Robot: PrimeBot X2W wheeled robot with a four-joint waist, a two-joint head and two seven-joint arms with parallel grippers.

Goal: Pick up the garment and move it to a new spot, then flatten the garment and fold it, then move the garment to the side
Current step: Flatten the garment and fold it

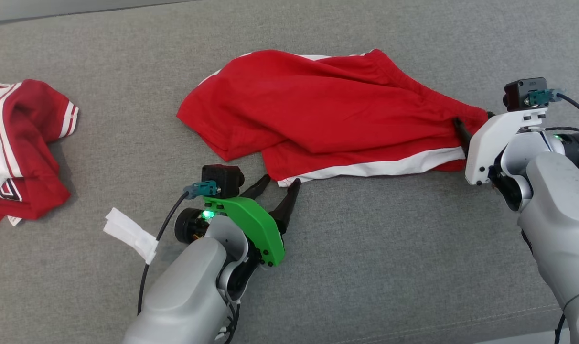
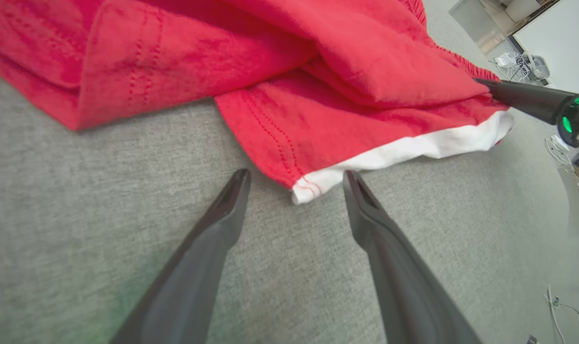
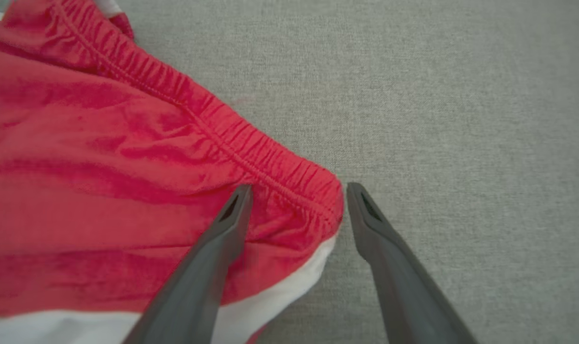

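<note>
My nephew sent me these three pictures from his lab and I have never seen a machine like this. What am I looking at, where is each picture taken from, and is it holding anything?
This is a two-armed robot working over a grey padded surface. The wide picture comes from a camera on its head, looking down. The other two come from small cameras on its wrists, each looking along that arm's two dark fingers.

On the surface lie red shorts with a white stripe, and farther left a red and white shirt in a heap. A white scrap lies near the left arm.

The left gripper, with the green part, is open, its fingers just short of the shorts' hem corner. The right gripper is open too, its fingers on either side of the waistband corner. Nothing is gripped yet.
</note>
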